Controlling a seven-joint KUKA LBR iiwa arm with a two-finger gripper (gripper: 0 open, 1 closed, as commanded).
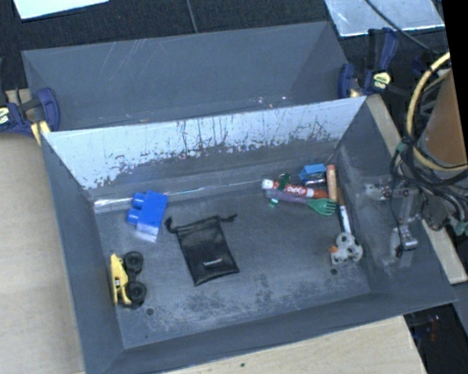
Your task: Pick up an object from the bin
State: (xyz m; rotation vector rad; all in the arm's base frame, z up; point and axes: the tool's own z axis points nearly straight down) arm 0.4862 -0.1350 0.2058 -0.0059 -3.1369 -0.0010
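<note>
My gripper [404, 233] hangs over the bin's sloping right wall, above the floor. Nearest to it on the floor lies a small white and grey piece [345, 250] with a thin white stick [343, 224] running up from it. Just beyond that, at the back right, sits a small cluster of markers and tubes [303, 188], among them an orange pen [332, 183]. Nothing shows in the gripper.
A black drawstring pouch [207, 251] lies mid-floor. A blue block [148, 212] sits at the back left, and a yellow toy car with black wheels [125, 280] lies by the left wall. The arm's cables bunch at the right rim.
</note>
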